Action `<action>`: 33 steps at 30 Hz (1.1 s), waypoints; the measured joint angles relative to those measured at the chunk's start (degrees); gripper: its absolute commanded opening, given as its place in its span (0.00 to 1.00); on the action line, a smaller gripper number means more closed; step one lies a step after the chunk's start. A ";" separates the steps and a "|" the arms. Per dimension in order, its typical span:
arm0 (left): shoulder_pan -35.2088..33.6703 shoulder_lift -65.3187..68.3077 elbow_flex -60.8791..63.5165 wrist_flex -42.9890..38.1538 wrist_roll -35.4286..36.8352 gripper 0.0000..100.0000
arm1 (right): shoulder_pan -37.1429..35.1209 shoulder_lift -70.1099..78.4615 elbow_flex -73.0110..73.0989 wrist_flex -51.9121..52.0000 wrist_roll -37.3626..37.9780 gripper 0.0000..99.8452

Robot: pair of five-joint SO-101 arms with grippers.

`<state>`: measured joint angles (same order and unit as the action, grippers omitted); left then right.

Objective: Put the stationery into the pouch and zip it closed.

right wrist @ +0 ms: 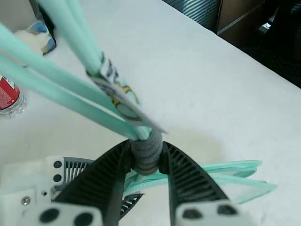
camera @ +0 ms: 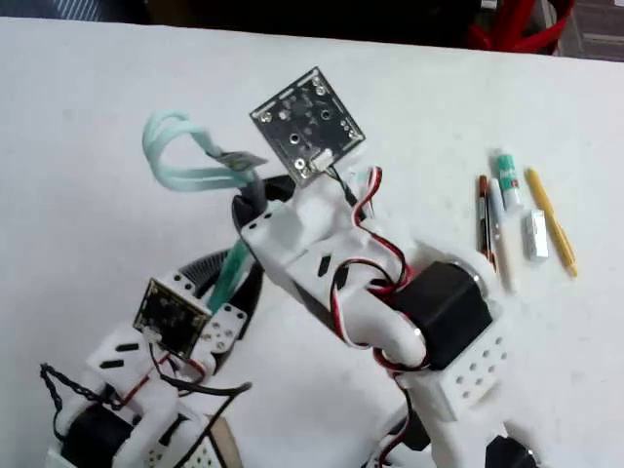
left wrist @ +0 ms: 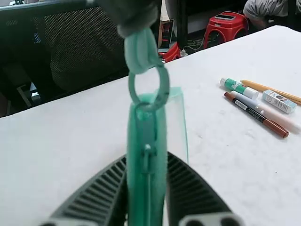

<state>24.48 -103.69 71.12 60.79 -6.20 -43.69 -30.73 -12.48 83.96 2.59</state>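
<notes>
Two-arm hold on the pouch (left wrist: 146,127). We see the left gripper (left wrist: 146,161) pinching the pouch's mint-green zip edge between both jaws, near the robot's side of the table (camera: 97,117). The right gripper (right wrist: 145,149) is pressed onto the grey collar (right wrist: 146,155), where the looped strap (camera: 180,146) meets the ring (left wrist: 148,89) at the zip.

We read this as a bracing grip. One arm anchors the body and the other holds the pull, so the zip can be drawn along the pouch without the fabric following.

The pouch is presented edge-on to the left wrist view. Its long axis runs from the left gripper away toward the right one, with the ring end farthest from the robot. The strap trails beyond that end, to the side away from the stationery (camera: 517,210). We cannot tell whether the zip is open.

The pens, glue stick and eraser lie side by side on the table, well apart from the pouch, so loading is not yet begun.
</notes>
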 measured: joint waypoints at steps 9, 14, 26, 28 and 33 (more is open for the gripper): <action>0.09 -0.09 2.55 -2.20 -0.97 0.02 | 3.69 0.09 -3.69 0.26 0.53 0.02; 0.09 -0.09 2.46 -2.29 -1.23 0.02 | 10.81 1.76 -3.69 -1.23 0.53 0.02; -0.18 -0.09 2.46 -2.37 -1.32 0.02 | 20.57 16.53 -3.69 -6.33 0.53 0.02; -0.09 -0.09 2.46 -2.37 -1.32 0.02 | 21.19 17.85 -3.78 -6.33 0.53 0.02; -0.26 -0.09 2.64 -2.37 -1.32 0.02 | 21.36 21.36 -3.78 -7.74 0.53 0.02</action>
<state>24.22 -103.78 73.76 58.42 -7.52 -22.33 -9.36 -16.26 76.22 3.12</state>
